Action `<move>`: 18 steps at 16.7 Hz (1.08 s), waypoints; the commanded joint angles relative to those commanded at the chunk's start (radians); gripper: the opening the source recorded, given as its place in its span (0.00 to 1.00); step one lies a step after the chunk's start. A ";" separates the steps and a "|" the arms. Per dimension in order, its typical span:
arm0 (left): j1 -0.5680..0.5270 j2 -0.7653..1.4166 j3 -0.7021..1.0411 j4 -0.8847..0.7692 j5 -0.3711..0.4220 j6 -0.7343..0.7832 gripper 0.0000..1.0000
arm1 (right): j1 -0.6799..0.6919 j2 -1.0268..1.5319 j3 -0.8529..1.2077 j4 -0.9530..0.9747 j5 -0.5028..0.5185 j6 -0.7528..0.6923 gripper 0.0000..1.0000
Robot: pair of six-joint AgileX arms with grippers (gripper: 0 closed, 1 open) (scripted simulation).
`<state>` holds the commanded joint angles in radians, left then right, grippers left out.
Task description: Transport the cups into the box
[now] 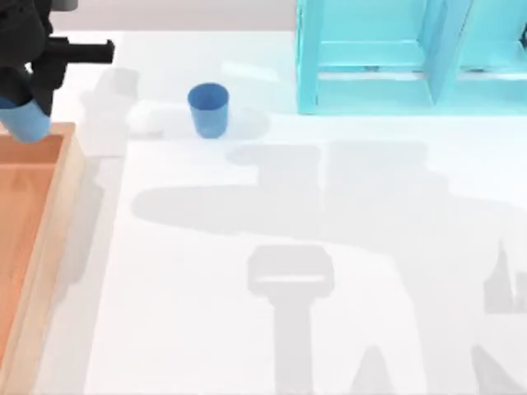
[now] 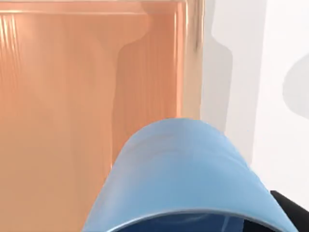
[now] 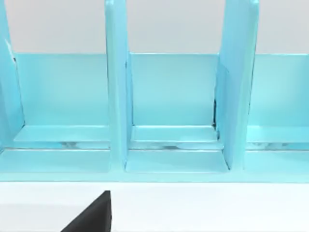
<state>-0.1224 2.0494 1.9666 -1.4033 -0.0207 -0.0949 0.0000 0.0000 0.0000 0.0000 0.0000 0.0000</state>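
One plain blue cup (image 1: 25, 119), tapered and handleless, is held by the left gripper (image 1: 29, 90) over the far corner of the wooden box (image 1: 49, 214), at the tabletop's left edge. A second identical cup (image 1: 208, 109) stands upright near the far edge, beside a turquoise shelf unit (image 1: 412, 58). No lettering is carried.

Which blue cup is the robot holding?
The plain blue cup at the top view's left edge, held by the left gripper over the wooden box's corner. The other blue cup stands alone on the white table.
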 joint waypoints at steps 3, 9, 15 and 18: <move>0.100 -0.179 -0.198 0.010 0.003 0.096 0.00 | 0.000 0.000 0.000 0.000 0.000 0.000 1.00; 0.293 -0.525 -0.587 0.028 0.012 0.284 0.00 | 0.000 0.000 0.000 0.000 0.000 0.000 1.00; 0.386 -0.694 -0.780 0.036 0.016 0.376 0.00 | 0.000 0.000 0.000 0.000 0.000 0.000 1.00; 0.386 -0.694 -0.780 0.036 0.016 0.376 0.00 | 0.000 0.000 0.000 0.000 0.000 0.000 1.00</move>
<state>0.2637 1.3559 1.1866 -1.3672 -0.0051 0.2814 0.0000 0.0000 0.0000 0.0000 0.0000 0.0000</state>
